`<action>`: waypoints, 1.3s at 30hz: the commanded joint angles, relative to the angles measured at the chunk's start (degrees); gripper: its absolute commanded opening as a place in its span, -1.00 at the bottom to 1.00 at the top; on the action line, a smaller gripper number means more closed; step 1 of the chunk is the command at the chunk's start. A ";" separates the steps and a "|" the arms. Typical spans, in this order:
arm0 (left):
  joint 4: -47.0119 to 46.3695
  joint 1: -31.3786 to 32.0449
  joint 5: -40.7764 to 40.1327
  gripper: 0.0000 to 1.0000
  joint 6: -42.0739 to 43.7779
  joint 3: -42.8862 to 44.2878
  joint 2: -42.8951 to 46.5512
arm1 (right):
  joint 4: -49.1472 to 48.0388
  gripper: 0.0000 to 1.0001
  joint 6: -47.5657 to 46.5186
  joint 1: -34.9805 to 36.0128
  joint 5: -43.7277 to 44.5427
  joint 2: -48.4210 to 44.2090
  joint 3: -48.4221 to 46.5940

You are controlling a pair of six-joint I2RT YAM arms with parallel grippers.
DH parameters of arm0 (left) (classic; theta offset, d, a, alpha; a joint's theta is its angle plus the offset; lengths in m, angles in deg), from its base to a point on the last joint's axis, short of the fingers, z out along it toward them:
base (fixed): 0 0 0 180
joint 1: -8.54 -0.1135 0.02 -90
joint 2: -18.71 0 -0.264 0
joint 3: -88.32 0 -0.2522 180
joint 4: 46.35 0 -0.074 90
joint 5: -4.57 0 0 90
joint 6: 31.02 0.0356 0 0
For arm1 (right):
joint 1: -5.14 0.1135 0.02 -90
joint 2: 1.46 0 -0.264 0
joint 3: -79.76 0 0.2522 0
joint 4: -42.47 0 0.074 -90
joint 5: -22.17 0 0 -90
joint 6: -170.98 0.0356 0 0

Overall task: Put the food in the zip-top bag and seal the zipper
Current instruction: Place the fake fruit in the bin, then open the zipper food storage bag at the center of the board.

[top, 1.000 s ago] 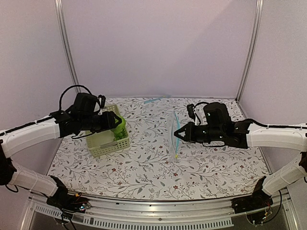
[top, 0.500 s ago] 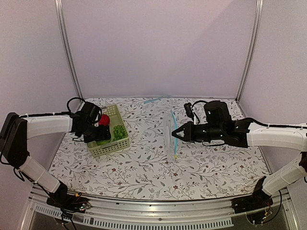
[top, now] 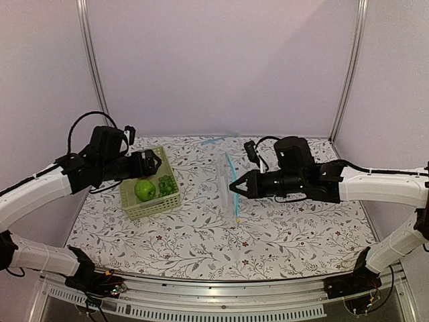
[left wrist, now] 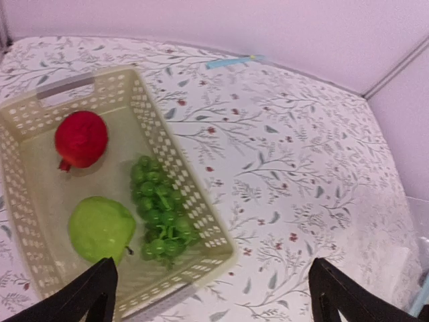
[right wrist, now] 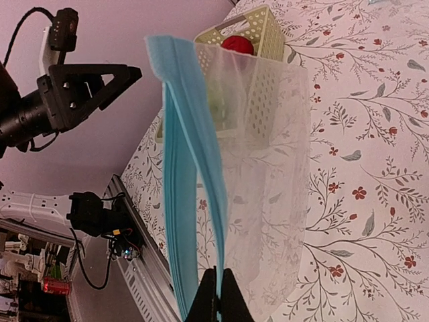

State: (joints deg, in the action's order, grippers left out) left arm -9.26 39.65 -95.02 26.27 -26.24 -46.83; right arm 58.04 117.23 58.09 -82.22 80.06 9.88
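Note:
The red apple [left wrist: 80, 139] and the green apple [left wrist: 100, 228] lie in a pale green basket [left wrist: 175, 163], with green grapes [left wrist: 157, 215] beside them. In the top view the green apple [top: 144, 190] shows, and the red one is hidden behind my left gripper [top: 151, 163]. That gripper is open and empty, above the basket's far side. My right gripper [top: 234, 188] is shut on the light blue zipper [right wrist: 188, 168] and holds the clear bag [right wrist: 268, 168] upright above the table. The bag's mouth is slightly parted.
The basket [top: 151, 206] stands at the left of the flowered table. A loose light blue strip [top: 213, 141] lies at the back edge. Purple walls with metal posts enclose the back and sides. The bag [top: 226, 176] hangs mid-table, right of the basket.
My left gripper has lifted out of the basket, empty. The green apple now shows in the basket. My right gripper has carried the bag a little to the left.

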 commanded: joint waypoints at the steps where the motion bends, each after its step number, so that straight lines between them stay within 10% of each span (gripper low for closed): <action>1: -12.45 9.65 12.28 0.99 -5.80 -1.98 0.70 | 1.10 -1.00 -1.53 1.68 2.03 2.37 -3.54; 13: -32.47 21.03 22.19 0.78 -14.68 -1.25 -10.41 | 1.59 -1.00 -1.61 4.48 4.39 5.58 -6.27; 39: -9.90 26.82 4.75 0.02 -13.55 9.31 -21.96 | 9.75 -1.00 -5.46 7.65 17.43 5.99 -10.08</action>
State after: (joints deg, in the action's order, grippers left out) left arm -20.84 65.36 -89.44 13.49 -18.63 -66.87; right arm 66.26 112.95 64.95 -67.79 85.04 1.80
